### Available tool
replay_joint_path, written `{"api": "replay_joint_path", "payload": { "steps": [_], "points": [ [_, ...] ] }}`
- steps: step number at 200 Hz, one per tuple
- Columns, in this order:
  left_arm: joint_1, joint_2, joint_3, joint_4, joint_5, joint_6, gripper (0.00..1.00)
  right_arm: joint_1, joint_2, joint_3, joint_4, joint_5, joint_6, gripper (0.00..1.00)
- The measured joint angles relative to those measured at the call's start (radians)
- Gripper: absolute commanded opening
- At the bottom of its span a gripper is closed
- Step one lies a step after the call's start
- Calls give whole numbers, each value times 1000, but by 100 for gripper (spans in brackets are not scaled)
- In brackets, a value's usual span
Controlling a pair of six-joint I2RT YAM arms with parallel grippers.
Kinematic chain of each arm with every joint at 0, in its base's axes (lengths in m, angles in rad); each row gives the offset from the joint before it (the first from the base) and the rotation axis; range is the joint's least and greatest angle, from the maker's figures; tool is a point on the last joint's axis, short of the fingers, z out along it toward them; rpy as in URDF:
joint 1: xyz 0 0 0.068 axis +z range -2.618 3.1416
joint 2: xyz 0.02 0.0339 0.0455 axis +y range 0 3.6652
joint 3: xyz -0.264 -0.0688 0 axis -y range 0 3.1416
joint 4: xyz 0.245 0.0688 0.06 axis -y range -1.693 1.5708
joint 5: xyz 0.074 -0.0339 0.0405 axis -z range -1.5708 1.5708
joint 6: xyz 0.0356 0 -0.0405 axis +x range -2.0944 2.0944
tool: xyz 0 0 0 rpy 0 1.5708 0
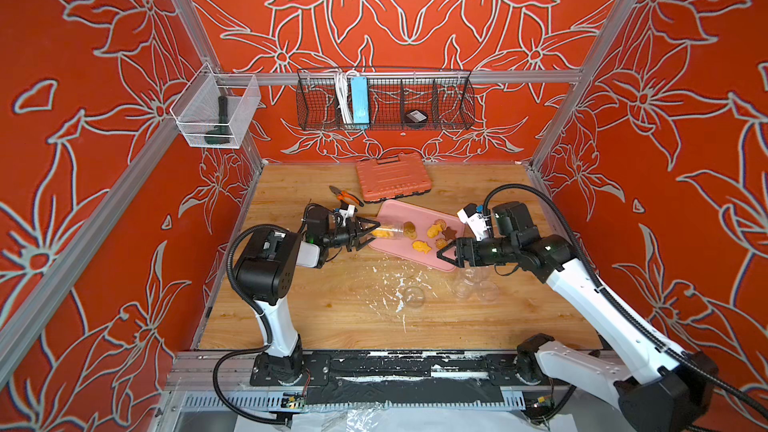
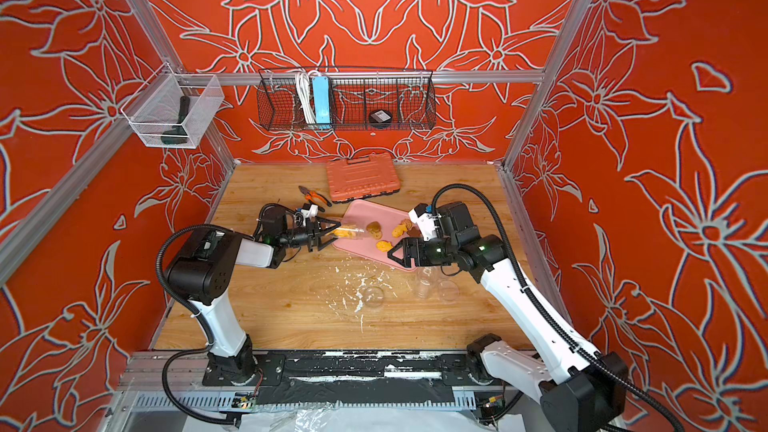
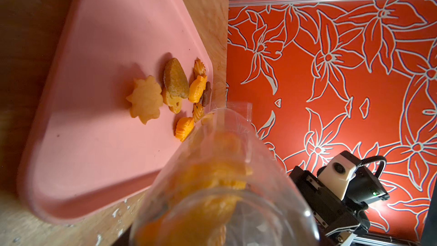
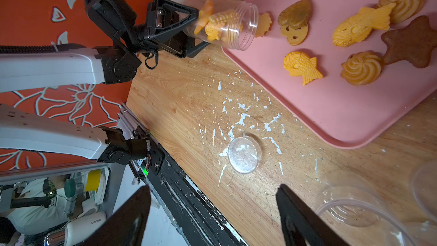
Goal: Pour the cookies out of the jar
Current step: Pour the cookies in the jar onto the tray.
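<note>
Worktop (image 1: 332, 317): light wood-grain board, scuffed. Pink tray (image 1: 399, 211) lies flat on it, skewed to the board's edges.

Beyond the tray: closed orange tool case (image 1: 392, 178), close to its far edge; contact cannot be told. Orange-handled pliers (image 1: 345, 197) lie just off the tray's far left corner.

In front of the tray: scattered white flecks (image 4: 241, 119), with a clear round lid (image 4: 244, 155) flat among them. Clear empty containers (image 1: 465, 286) stand near the tray's front right corner; count unclear.

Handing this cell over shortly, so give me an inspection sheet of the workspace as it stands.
Surface: wooden tabletop, scattered white flecks.
Job's things: clear jar tipped over pink tray; some cookies on tray, some inside jar.
Clutter: loose lid, empty clear containers, pliers, orange tool case.
Grippers: left gripper jaws shut on jar; right gripper open, empty.
Cables: black conduit along both arms.
Surroundings: wire basket holding power strip; mesh bin.
</note>
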Motion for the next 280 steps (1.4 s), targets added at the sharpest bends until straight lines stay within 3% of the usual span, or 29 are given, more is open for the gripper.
{"api": "replay_joint_path", "payload": {
  "steps": [34,54,81,135,163,189,215,247,280],
  "points": [
    [0,-3,-6,56,7,-39,60,0,0,0,1,-7,2,85],
    [0,-15,26,-90,-18,56,62,0,0,0,2,-7,2,85],
    [0,-23,29,-90,-17,65,61,0,0,0,7,-7,4,85],
    [-3,-45,92,-345,-69,240,62,0,-1,0,15,-9,4,85],
    [-2,-44,45,-196,-37,150,61,0,-3,0,15,-11,4,85],
    [-2,-44,58,-270,-45,191,63,0,-8,0,14,-11,3,85],
    [-2,-44,49,-199,-30,150,62,0,-15,-2,14,-11,3,85],
    [-2,-48,100,-366,-68,264,63,0,-17,-8,14,-11,4,85],
    [-3,-71,112,-407,-85,303,63,0,-18,-10,14,-11,4,85]
  ]
}}
